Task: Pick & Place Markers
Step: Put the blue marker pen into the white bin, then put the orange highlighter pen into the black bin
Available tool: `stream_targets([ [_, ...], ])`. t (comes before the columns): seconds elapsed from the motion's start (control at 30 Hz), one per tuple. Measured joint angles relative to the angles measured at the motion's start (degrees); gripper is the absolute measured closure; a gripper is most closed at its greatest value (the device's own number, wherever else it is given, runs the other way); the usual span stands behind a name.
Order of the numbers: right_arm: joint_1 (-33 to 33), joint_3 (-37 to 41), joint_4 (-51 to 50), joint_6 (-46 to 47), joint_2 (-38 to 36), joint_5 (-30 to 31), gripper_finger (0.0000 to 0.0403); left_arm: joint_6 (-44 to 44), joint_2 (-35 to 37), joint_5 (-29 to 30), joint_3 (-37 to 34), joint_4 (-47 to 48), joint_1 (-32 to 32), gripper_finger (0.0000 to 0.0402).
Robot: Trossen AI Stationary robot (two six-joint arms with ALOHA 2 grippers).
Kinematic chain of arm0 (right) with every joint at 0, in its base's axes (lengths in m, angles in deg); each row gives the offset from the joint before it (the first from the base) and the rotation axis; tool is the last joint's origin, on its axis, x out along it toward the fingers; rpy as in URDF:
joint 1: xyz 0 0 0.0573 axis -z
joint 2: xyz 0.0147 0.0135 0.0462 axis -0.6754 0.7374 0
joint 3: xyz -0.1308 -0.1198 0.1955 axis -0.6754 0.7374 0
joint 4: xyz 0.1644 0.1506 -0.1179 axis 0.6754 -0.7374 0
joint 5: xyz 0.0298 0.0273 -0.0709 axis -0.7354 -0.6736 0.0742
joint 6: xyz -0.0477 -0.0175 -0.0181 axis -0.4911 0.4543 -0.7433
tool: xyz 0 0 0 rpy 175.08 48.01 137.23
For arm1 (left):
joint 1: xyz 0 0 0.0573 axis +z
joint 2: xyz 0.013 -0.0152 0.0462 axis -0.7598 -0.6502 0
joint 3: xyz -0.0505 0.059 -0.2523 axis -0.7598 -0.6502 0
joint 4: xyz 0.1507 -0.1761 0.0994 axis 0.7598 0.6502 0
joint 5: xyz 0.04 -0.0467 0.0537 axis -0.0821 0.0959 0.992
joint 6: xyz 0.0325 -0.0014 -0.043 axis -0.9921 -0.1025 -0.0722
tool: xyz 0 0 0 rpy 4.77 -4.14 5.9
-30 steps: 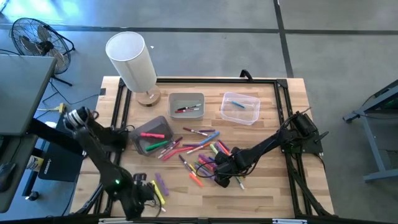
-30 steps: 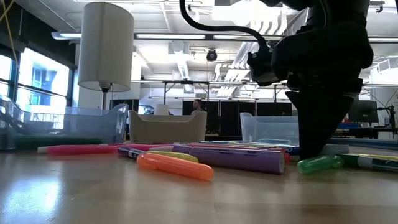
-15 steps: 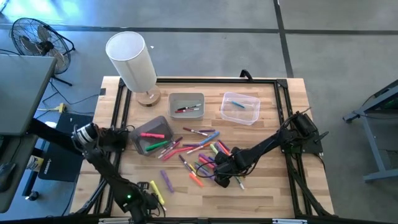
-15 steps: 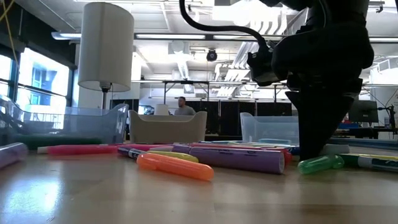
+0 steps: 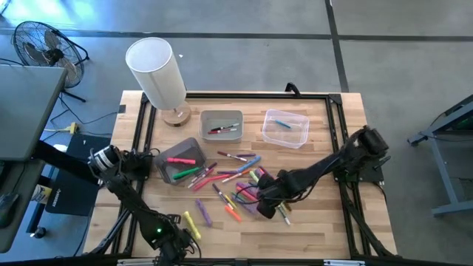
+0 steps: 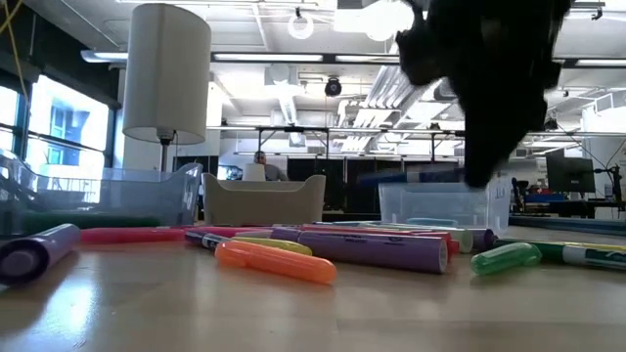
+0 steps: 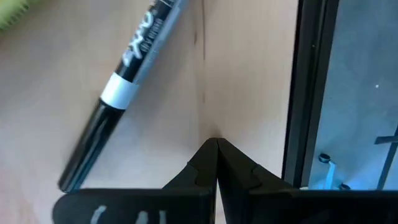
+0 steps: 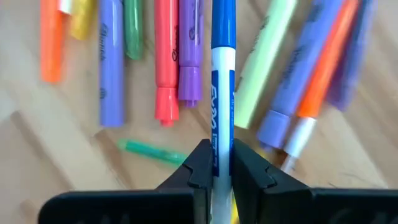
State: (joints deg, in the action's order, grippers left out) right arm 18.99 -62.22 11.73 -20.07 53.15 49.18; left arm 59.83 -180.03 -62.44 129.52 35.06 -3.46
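Observation:
Loose markers [image 5: 236, 181] of many colours lie in a pile at the table's middle. My right gripper [image 5: 267, 207] hangs over the pile's right part, shut on a blue-and-white marker [image 8: 222, 81], which the low view shows above the table [image 6: 411, 178]. My left gripper [image 5: 174, 244] is at the near edge, left of centre. It points down with its fingers shut [image 7: 217, 146] on nothing, just over bare wood. A black marker with a white band [image 7: 118, 99] lies flat beside it. A yellow marker [image 5: 191, 224] and a purple one [image 5: 202, 213] lie close by. My right gripper pinches the marker's white barrel [image 8: 222, 146] between its two fingers, which come from above, pointing down, and lie across it. Most of the marker, with its blue end [image 8: 222, 25], sticks out to one side. It hangs about level, clear of the table and the pile.
A grey bin [image 5: 222, 125] and a clear bin [image 5: 285, 128] stand at the far middle, each with markers inside. A darker bin [image 5: 179, 161] with pink and green markers stands left of the pile. A white lamp [image 5: 157, 74] stands at the far left. A black frame [image 7: 308, 93] runs along the edge.
My right gripper has risen straight up from the pile, still shut, and lifted the blue-and-white marker clear of the table. My left gripper has sunk toward the near edge and turned a little. The purple marker near it has slid slightly to the right.

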Motion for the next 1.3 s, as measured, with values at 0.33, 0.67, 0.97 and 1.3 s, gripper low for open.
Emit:
stream_targets([
  [0.33,10.13,-1.48,-1.83,-11.52,-13.38,2.78,0.0374,-2.82,-0.03,-0.54,-0.09,0.52,0.04,0.0401],
  [0.67,28.23,-15.75,-1.67,-34.24,-7.54,0.48,0.0374,-4.09,-0.07,-2.0,-0.17,0.59,0.11,0.0401],
  [0.97,37.91,-34.07,-1.33,-49.35,11.66,-6.54,0.0374,-0.96,0.52,-4.56,-0.37,-0.69,0.2,0.0401],
  [1.3,42.05,-39.47,-2.47,-58.78,22.01,-7.51,0.0321,9.12,8.2,0.95,-0.48,1.25,0.73,0.0401],
])
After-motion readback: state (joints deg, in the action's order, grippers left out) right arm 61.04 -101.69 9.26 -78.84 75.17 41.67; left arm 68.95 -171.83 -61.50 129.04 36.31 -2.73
